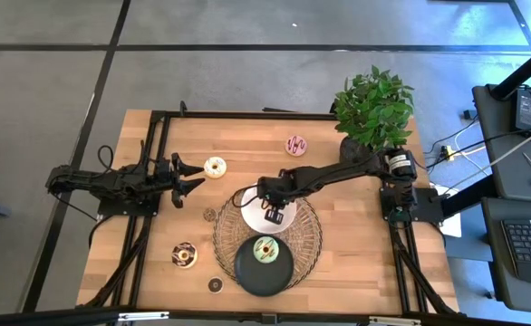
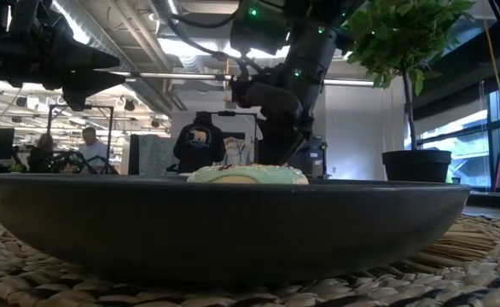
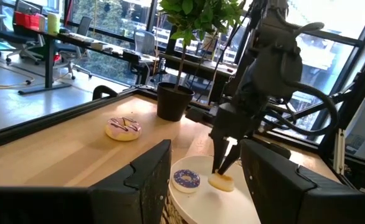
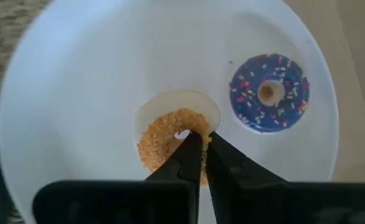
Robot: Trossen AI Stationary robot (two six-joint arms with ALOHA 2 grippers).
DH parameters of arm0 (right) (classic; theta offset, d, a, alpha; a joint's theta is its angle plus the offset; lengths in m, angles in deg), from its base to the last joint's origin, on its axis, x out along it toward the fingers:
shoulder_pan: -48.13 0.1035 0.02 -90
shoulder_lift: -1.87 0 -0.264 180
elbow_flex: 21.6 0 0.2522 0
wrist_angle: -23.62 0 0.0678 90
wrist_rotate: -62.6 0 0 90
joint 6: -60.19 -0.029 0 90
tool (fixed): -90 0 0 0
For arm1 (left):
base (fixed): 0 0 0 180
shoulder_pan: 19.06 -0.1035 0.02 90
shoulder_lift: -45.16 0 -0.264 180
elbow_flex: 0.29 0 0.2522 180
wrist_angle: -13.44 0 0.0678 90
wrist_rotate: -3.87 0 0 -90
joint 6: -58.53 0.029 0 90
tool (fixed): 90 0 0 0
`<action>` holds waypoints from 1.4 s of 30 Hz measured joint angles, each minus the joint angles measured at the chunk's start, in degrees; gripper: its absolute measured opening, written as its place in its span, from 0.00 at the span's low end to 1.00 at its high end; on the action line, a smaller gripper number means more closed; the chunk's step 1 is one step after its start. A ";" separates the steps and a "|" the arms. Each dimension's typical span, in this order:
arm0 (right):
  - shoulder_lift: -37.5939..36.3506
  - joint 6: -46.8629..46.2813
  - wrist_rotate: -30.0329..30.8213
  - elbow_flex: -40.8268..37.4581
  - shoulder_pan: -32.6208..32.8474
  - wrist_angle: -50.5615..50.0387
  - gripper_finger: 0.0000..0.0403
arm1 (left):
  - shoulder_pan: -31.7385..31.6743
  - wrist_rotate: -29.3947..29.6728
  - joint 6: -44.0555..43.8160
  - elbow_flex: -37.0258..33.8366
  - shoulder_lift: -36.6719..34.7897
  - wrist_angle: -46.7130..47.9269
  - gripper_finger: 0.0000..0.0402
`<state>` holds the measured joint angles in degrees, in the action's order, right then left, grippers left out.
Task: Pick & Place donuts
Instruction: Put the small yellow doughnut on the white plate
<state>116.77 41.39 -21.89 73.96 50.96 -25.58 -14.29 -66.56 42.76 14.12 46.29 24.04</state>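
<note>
My right gripper [image 4: 201,149] points steeply down over the white plate [image 1: 247,214] and is shut on a mini orange donut [image 4: 169,142]. A mini purple donut [image 4: 268,93] lies flat on the same plate beside it. My left gripper [image 1: 191,177] waits open and level at the table's left, close to the cream donut [image 1: 215,167] lying on the wood. A green donut [image 1: 265,249] lies on the black plate [image 1: 247,276]. A pink-striped donut [image 1: 296,145] and a chocolate donut [image 1: 185,254] lie on the table. My right gripper pinches the orange donut's ring [image 4: 195,134] between its two fingers, beside the hole. The fingers [image 3: 223,163] come from above, slanting down. The donut is low over the white plate; whether it rests on it I cannot tell.
Both plates sit on a round woven mat [image 1: 306,237]. A potted plant [image 1: 374,109] stands at the far right corner. Two small dark donuts [image 1: 215,284] [image 1: 209,215] lie near the mat's left side. Bare wood lies along the far edge.
</note>
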 joint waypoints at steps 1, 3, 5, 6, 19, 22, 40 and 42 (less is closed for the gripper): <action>0.01 0.19 0.31 0.00 -0.01 0.12 0.05 | 0.00 0.00 0.01 0.00 -0.02 0.00 0.47; -0.01 1.05 1.34 0.00 -0.01 0.98 0.05 | 0.00 0.01 0.00 -0.01 -0.01 0.00 0.47; -0.04 1.13 2.03 0.00 -0.01 1.31 0.05 | 0.00 0.00 -0.01 0.00 0.00 0.02 0.47; -0.10 1.25 2.02 0.00 -0.01 1.35 0.05 | -0.01 0.01 -0.01 0.00 -0.02 0.01 0.47; -0.05 1.83 2.02 0.00 -0.07 1.08 0.05 | -0.01 0.04 -0.01 0.00 -0.01 0.00 0.47; -0.05 2.73 2.02 0.00 -0.07 1.09 0.06 | 0.00 0.04 -0.01 0.00 -0.02 0.00 0.47; -0.01 2.65 2.03 -0.04 -0.12 1.33 0.26 | 0.00 0.07 -0.03 0.00 -0.01 0.00 0.47; -0.01 2.64 2.04 -0.04 -0.12 1.33 0.27 | -0.02 0.07 -0.01 0.00 0.00 0.00 0.47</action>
<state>116.76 44.03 -19.85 73.91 50.85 -24.25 -14.30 -66.49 42.76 14.12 46.28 24.04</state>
